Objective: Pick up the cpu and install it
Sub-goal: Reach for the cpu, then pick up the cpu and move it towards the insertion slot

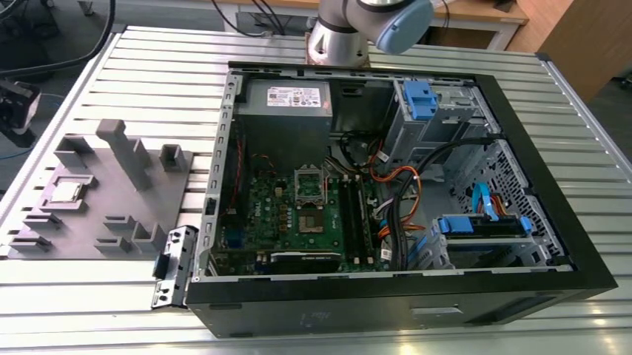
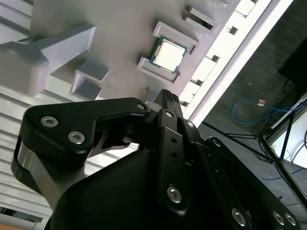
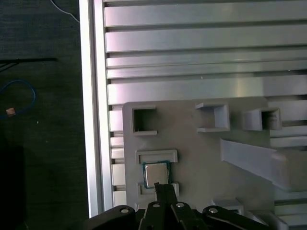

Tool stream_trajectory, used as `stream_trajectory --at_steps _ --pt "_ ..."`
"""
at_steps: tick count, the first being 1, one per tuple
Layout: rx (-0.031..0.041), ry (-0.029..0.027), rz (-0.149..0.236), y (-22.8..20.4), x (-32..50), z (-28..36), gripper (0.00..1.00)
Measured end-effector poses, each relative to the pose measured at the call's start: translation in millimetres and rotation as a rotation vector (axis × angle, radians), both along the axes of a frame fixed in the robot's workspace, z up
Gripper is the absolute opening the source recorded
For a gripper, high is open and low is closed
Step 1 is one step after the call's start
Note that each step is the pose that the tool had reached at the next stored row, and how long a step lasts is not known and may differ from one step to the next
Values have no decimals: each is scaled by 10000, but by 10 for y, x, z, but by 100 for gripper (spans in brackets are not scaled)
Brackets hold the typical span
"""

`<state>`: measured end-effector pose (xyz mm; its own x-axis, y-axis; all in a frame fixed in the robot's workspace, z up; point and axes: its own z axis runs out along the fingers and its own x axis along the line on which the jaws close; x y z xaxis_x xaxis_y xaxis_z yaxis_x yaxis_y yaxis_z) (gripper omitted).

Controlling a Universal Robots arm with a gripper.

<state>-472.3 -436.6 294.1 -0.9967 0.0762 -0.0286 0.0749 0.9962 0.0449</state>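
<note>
In the exterior view I see the cpu point(image 1: 66, 191) lying flat in its nest on the grey fixture plate point(image 1: 89, 222). The plate is on the exterior view's left of the open computer case point(image 1: 395, 296), and the cpu is well apart from the green board point(image 1: 286, 214).

In the second wrist view the gripper point(image 2: 168, 97) hangs over the plate with its fingers pressed together on nothing, the cpu point(image 2: 168, 53) just beyond them.

In the first wrist view the closed gripper point(image 3: 161, 186) overlaps the edge of the cpu point(image 3: 154, 172).

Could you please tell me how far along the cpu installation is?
Nothing looks done yet: the cpu lies in its nest on the grey fixture. In hand: the gripper hovers near it, holding nothing. Left: pickup and installation on the green board.
</note>
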Motion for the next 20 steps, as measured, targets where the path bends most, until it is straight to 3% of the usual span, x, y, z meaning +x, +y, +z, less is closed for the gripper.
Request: stream_trajectory --at_steps 3,7,12,20 --pt "-1 8 0 -59 0 -50 11" --pt "0 18 0 -104 2 -124 11" --pt "0 43 0 -111 4 -205 11" --pt "0 44 0 -111 4 -215 11"
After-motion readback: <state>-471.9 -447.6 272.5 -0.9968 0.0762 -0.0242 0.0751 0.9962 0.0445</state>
